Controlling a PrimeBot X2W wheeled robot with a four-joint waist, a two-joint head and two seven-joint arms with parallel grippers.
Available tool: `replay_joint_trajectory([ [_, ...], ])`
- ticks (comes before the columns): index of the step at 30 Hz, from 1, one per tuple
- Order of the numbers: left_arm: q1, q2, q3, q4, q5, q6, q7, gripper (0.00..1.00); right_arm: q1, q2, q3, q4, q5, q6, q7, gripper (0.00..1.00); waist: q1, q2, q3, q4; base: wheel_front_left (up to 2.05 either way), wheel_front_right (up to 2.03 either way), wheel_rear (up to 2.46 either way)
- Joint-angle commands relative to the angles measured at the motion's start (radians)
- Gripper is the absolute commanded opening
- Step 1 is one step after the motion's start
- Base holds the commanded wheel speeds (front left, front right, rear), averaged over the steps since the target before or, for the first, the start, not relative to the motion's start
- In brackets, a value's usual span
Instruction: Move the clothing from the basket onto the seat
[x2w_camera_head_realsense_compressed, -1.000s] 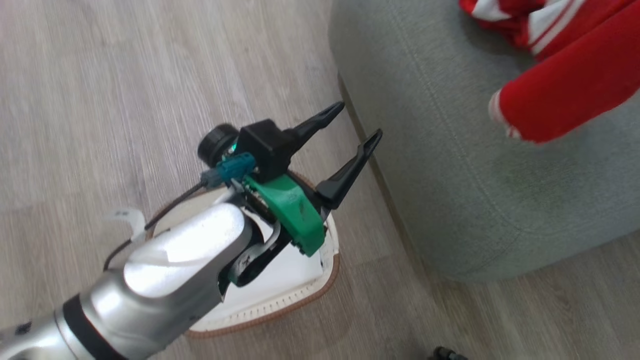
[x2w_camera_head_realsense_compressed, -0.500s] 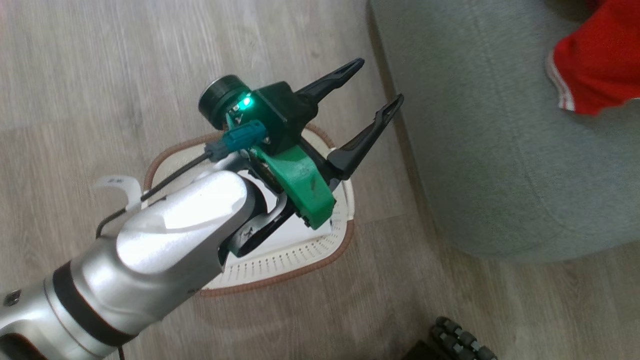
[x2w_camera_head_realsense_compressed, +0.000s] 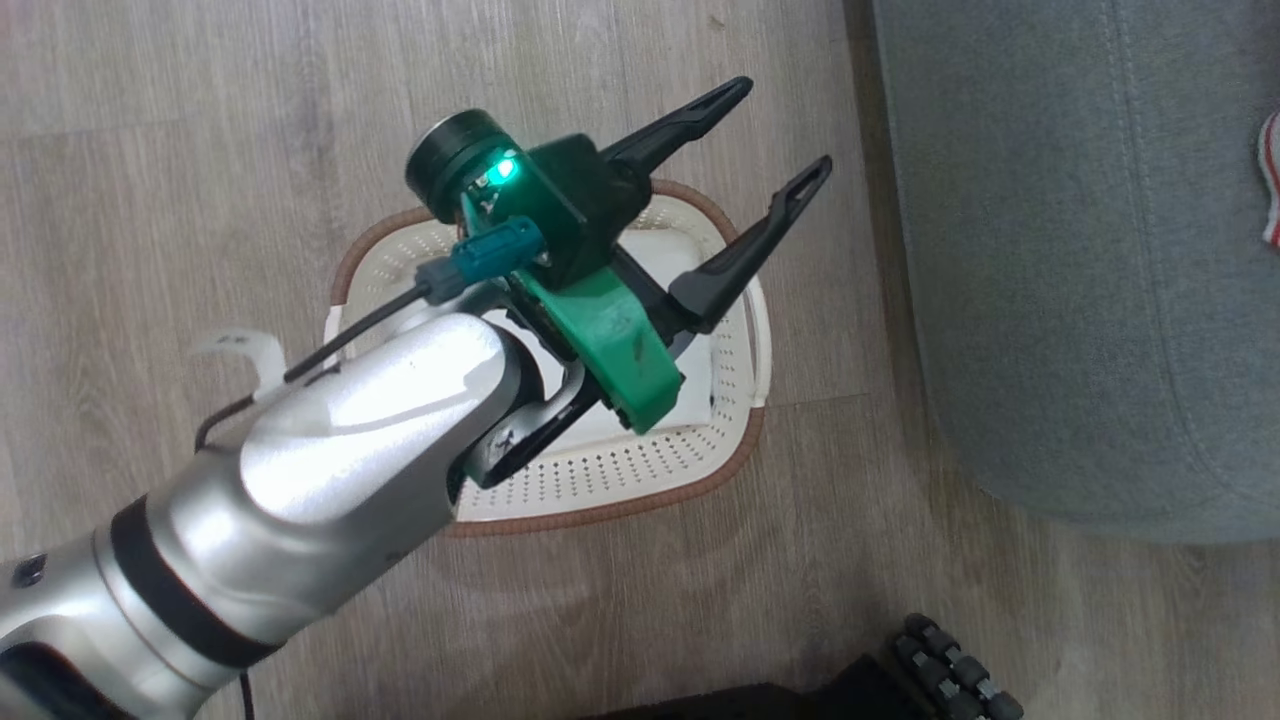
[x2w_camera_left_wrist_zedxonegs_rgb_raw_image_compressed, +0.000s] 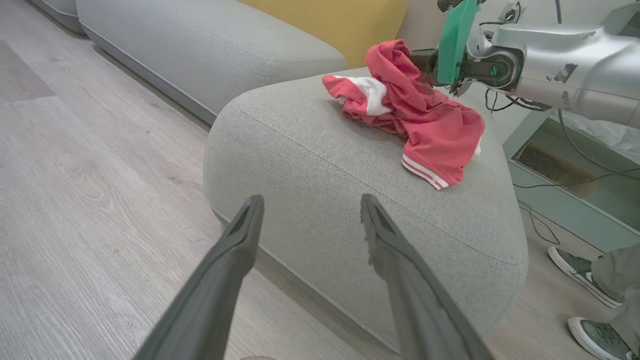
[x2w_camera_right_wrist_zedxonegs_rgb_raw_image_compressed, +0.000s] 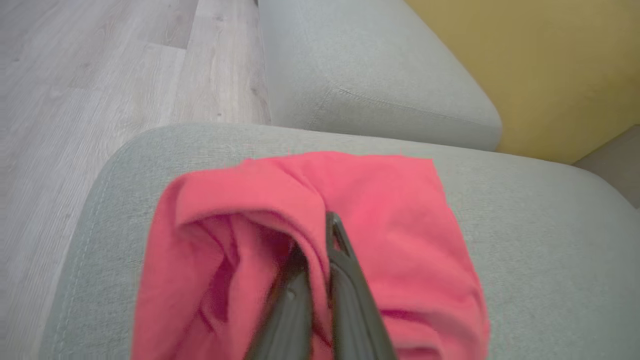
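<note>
Dark fingers of the right gripper (x2w_camera_right_wrist_zedxonegs_rgb_raw_image_compressed: 331, 225) are pressed together on a fold of the red clothing (x2w_camera_left_wrist_zedxonegs_rgb_raw_image_compressed: 430, 120). They hold its bunched top raised above the seat (x2w_camera_left_wrist_zedxonegs_rgb_raw_image_compressed: 320, 160), while the striped hem lies on the seat's upper face. The left gripper (x2w_camera_head_realsense_compressed: 785, 125), fingers spread wide, hangs beside the seat's rounded corner. Below it, the cream basket (x2w_camera_head_realsense_compressed: 600, 470) stands on the wood floor (x2w_camera_head_realsense_compressed: 200, 120) just beside the seat.

Red clothing (x2w_camera_left_wrist_zedxonegs_rgb_raw_image_compressed: 420, 115) atop grey seat (x2w_camera_left_wrist_zedxonegs_rgb_raw_image_compressed: 320, 165)
</note>
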Motion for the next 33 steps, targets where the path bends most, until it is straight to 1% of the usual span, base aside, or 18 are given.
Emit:
replay_joint_trajectory([
  [1,-0.030,0.005,0.030,-0.023,0.004,-0.006,-0.012,1.00,-0.023,-0.026,0.011,-0.018,0.010,0.000,0.003,0.00,-0.0002,0.0000,-0.005,0.001,0.00,0.00,0.00],
  [3,-0.029,0.003,0.031,-0.017,0.002,-0.006,-0.017,1.00,-0.027,-0.028,0.030,-0.001,0.021,0.000,0.017,0.00,-0.0002,0.0000,-0.013,0.000,0.00,0.00,0.00],
  [4,-0.028,0.002,0.031,-0.014,0.000,-0.006,-0.019,1.00,-0.029,-0.030,0.039,0.004,0.024,0.000,0.020,0.14,-0.0002,0.0000,-0.018,-0.001,0.00,0.00,0.00],
  [5,-0.027,0.000,0.031,-0.011,0.000,-0.006,-0.021,1.00,-0.031,-0.031,0.047,0.008,0.026,0.000,0.021,0.70,-0.0002,0.0000,-0.024,-0.003,0.00,0.00,0.00],
  [6,-0.025,0.000,0.031,-0.008,-0.002,-0.006,-0.024,1.00,-0.033,-0.031,0.053,0.011,0.029,0.000,0.023,1.00,-0.0002,0.0000,-0.031,-0.005,0.00,0.00,0.00],
  [11,-0.011,-0.003,0.029,0.004,-0.010,-0.006,-0.033,1.00,-0.036,-0.037,0.072,0.033,0.030,0.000,0.046,1.00,-0.0002,0.0000,-0.066,-0.014,0.00,0.00,0.00],
  [16,0.012,0.000,0.030,0.020,-0.024,-0.004,-0.047,1.00,-0.025,-0.035,0.120,0.038,0.040,0.000,0.115,1.00,-0.0002,0.0000,-0.120,-0.027,0.00,0.00,0.00],
  [21,0.052,0.013,0.035,0.029,-0.043,0.005,-0.068,1.00,0.011,-0.053,0.183,-0.036,0.071,0.000,0.127,1.00,-0.0002,0.0000,-0.203,-0.044,0.00,0.00,0.00],
  [25,0.087,0.022,0.043,0.029,-0.058,0.017,-0.086,1.00,0.052,-0.073,0.212,-0.109,0.106,0.000,0.112,1.00,-0.0002,0.0000,-0.271,-0.050,0.00,0.00,0.00],
  [30,0.126,0.030,0.056,0.024,-0.074,0.035,-0.105,1.00,0.112,-0.097,0.223,-0.216,0.153,0.000,0.082,1.00,-0.0002,0.0000,-0.346,-0.041,0.00,0.00,0.00],
  [33,0.147,0.037,0.065,0.019,-0.082,0.045,-0.116,1.00,0.162,-0.107,0.211,-0.288,0.174,0.000,0.067,1.00,-0.0002,0.0000,-0.384,-0.029,0.00,0.00,0.00],
])
